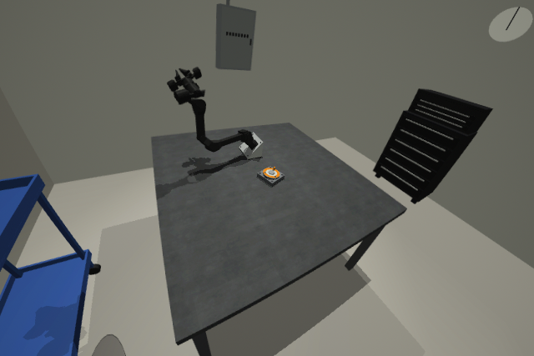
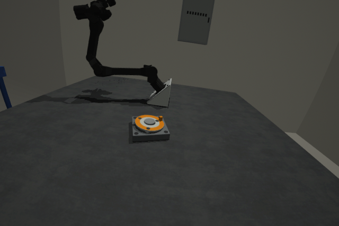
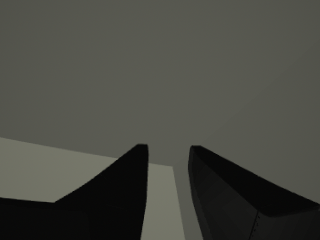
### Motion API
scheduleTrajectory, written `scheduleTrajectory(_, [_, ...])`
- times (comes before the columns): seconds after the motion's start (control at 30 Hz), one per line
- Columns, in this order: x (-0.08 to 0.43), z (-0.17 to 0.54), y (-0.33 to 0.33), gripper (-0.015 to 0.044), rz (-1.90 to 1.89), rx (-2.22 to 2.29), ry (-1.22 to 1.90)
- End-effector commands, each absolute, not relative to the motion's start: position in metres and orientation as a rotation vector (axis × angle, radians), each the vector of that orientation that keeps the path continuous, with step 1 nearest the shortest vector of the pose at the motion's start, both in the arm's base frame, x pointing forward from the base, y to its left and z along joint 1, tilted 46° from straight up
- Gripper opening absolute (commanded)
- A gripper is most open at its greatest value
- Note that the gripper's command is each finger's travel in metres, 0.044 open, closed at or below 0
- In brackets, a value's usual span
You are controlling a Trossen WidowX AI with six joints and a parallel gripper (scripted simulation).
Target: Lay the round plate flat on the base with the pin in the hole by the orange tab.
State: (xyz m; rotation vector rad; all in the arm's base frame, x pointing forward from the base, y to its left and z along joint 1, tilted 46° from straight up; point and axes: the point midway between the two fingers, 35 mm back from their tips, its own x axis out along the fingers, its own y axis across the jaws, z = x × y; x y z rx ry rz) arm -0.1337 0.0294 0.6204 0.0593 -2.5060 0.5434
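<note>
- A dim grey room holds a dark table (image 1: 241,223), with a black drawer cabinet (image 1: 429,145) and a blue cart (image 1: 26,257) off to the sides.
- The arm (image 2: 94,43) rears high over the table's far-left corner, well away from the work.
- Its gripper (image 3: 168,160) points at the wall, fingers nearly together on nothing, so the approach has probably not begun.
- The grey base (image 2: 150,133) sits mid-table, likely within reach.
- The round plate (image 2: 142,127), orange-ringed, lies on the base around the post (image 2: 149,120), its orange tab (image 2: 160,118) at the right; any tilt is too fine to judge.

Grey walls carry an electrical box (image 1: 234,37); a black drawer cabinet (image 1: 429,144) faces a blue cart (image 1: 26,257).
</note>
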Motion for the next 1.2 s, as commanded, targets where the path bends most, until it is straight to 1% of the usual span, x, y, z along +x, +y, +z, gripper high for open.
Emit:
scheduleTrajectory(0.0, [-0.141,0.606,0.105,0.0000,0.878,-0.131,-2.358])
scheduleTrajectory(0.03, [-0.141,0.604,0.112,0.0000,0.910,-0.149,-2.339])
scheduleTrajectory(0.07, [-0.141,0.598,0.133,0.0000,1.003,-0.201,-2.276])
scheduleTrajectory(0.27, [-0.118,0.554,0.238,0.0000,1.400,-0.448,-1.846])
scheduleTrajectory(0.33, [-0.111,0.543,0.251,0.0000,1.433,-0.497,-1.797])
scheduleTrajectory(0.43, [-0.083,0.505,0.300,0.0000,1.564,-0.629,-1.525])
scheduleTrajectory(0.53, [-0.056,0.473,0.335,0.0000,1.641,-0.698,-1.257])
scheduleTrajectory(0.57, [-0.052,0.469,0.338,0.0000,1.647,-0.706,-1.224])
scheduleTrajectory(0.63, [-0.026,0.441,0.362,0.0000,1.673,-0.750,-0.994])
scheduleTrajectory(0.8, [0.034,0.378,0.394,0.0000,1.646,-0.805,-0.532])
scheduleTrajectory(0.83, [0.038,0.372,0.395,0.0000,1.640,-0.808,-0.498])
scheduleTrajectory(0.9, [0.069,0.339,0.402,0.0000,1.587,-0.821,-0.277])
scheduleTrajectory(1.07, [0.130,0.270,0.398,0.0000,1.422,-0.821,0.137])
scheduleTrajectory(1.1, [0.134,0.266,0.397,0.0000,1.408,-0.819,0.164])
scheduleTrajectory(1.17, [0.163,0.230,0.386,0.0000,1.288,-0.803,0.369])
